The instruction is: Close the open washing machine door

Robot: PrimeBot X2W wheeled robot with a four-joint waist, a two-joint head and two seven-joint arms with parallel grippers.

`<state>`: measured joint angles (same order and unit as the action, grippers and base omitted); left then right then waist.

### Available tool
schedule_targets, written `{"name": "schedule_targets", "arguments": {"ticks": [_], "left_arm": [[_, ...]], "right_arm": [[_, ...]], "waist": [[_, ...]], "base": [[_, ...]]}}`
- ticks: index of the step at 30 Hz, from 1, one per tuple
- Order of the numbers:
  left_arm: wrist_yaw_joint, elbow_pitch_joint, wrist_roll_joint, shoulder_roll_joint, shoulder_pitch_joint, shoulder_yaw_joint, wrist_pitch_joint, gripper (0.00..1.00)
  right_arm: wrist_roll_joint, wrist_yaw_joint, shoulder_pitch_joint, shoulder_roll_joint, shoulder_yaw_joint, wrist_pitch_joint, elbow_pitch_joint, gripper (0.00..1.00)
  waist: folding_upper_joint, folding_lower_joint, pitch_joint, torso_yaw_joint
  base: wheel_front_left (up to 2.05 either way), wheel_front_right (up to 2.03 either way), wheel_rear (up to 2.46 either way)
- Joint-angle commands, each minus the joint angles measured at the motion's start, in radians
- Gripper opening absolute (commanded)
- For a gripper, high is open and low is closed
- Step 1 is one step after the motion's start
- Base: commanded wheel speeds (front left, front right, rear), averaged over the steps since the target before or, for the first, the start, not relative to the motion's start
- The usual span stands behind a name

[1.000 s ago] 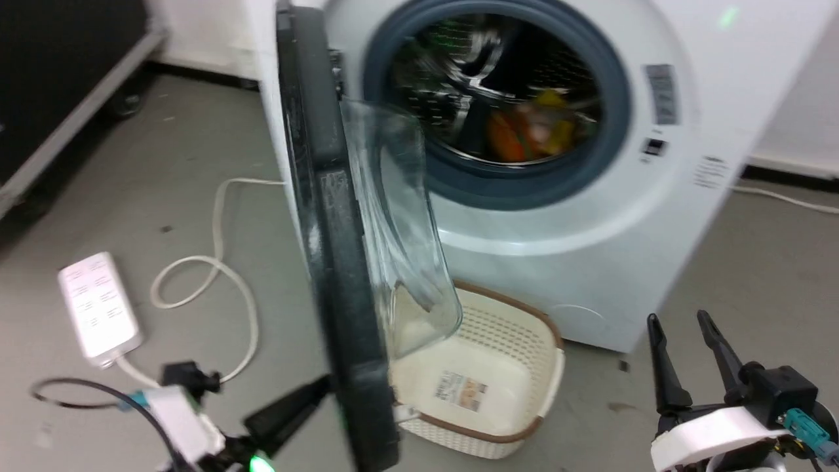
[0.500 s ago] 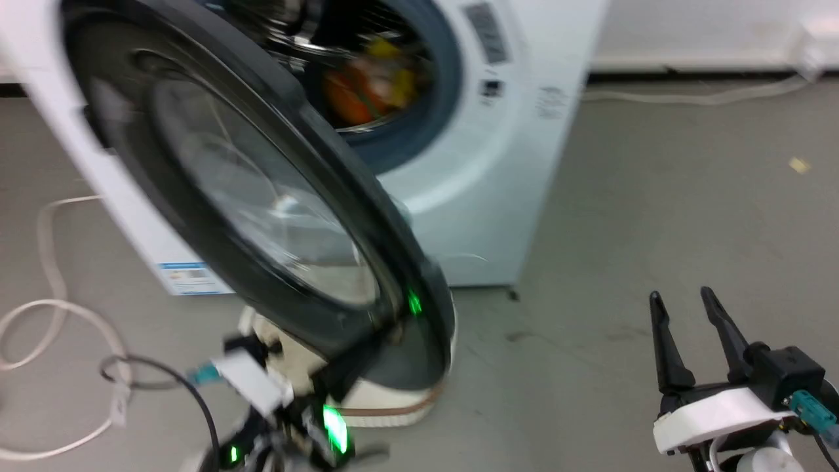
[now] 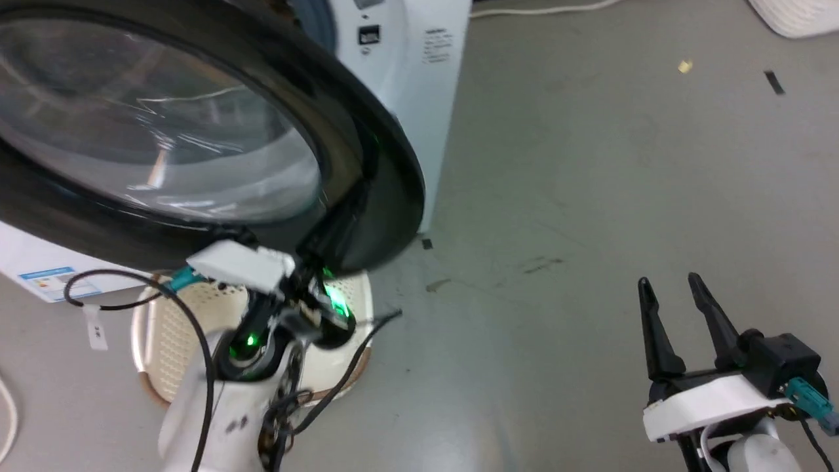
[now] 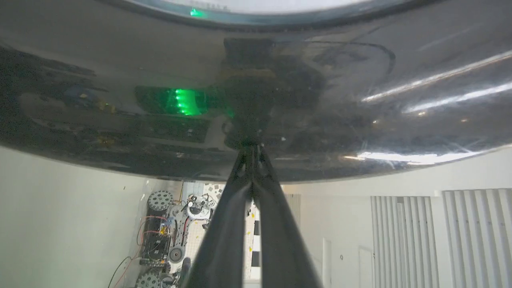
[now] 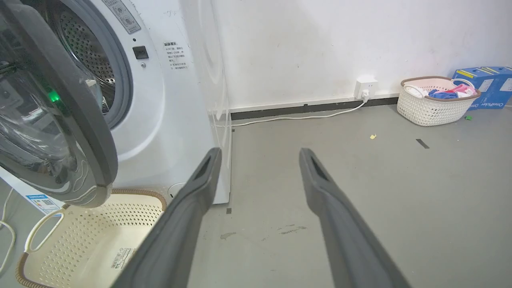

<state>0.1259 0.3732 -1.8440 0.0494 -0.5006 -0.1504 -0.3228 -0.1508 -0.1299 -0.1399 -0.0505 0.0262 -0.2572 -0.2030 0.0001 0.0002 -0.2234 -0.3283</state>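
The large round black-framed washing machine door (image 3: pixel 367 151) (image 4: pixel 120 80) (image 5: pixel 72 100), with its bulging clear glass window, stands partly open. It is swung out from the front of the white front-loading washer (image 3: pixel 419 78) (image 5: pixel 176 100) and hangs above the cream perforated plastic laundry basket (image 3: pixel 157 321) (image 5: pixel 80 236) on the grey floor (image 3: pixel 590 164). The left gripper (image 3: pixel 334 229) (image 4: pixel 252 150) has its two dark fingers pressed together on nothing, tips against the door's glossy black frame near its free edge. The right gripper (image 3: pixel 667 280) (image 5: pixel 259 152) hovers over bare floor well apart from the door, fingers spread and empty.

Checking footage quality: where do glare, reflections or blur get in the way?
Head view: glare streaks the washing machine door. Left wrist view: its glossy frame mirrors the left gripper and a green glow. Right wrist view: sharp, evenly lit.
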Motion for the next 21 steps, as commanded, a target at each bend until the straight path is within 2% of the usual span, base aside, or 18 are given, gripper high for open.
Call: {"name": "schedule_targets", "arguments": {"ticks": [1,9,15,16,17,21], "left_arm": [[0.005,0.026,0.0,0.001,-0.033,0.001,0.044,0.0],[0.005,0.096,-0.008,0.001,-0.139,-0.06,0.142,0.0],[0.005,0.056,0.055,0.001,-0.096,-0.08,0.155,0.01],[0.005,0.043,0.082,0.001,-0.075,-0.083,0.156,0.46],[0.005,0.03,0.118,0.003,-0.052,-0.088,0.157,1.0],[0.005,-0.041,0.238,0.02,0.067,-0.088,0.228,1.0]], "right_arm": [[-0.014,-0.001,-0.019,0.0,-0.009,-0.005,-0.002,1.0],[-0.022,-0.001,-0.035,0.0,-0.023,-0.005,-0.004,1.0],[-0.011,-0.001,-0.03,0.0,-0.008,-0.005,0.009,1.0],[-0.01,-0.001,-0.026,0.0,-0.005,-0.005,0.013,1.0],[-0.008,-0.001,-0.021,0.0,0.0,-0.005,0.016,1.0],[-0.001,-0.001,0.006,0.0,0.0,-0.005,0.025,1.0]], "waist": [[-0.0001,-0.0002,-0.012,-0.015],[-0.0001,-0.0002,-0.025,-0.008],[-0.0001,-0.0002,0.016,0.042],[-0.0001,-0.0002,0.029,0.053],[-0.0001,-0.0002,0.043,0.068],[-0.0001,-0.0002,0.104,0.121]], "base": [[0.0,0.0,0.0],[0.0,0.0,0.0],[0.0,0.0,0.0],[0.0,0.0,0.0],[0.0,0.0,0.0],[0.0,0.0,0.0]]}}
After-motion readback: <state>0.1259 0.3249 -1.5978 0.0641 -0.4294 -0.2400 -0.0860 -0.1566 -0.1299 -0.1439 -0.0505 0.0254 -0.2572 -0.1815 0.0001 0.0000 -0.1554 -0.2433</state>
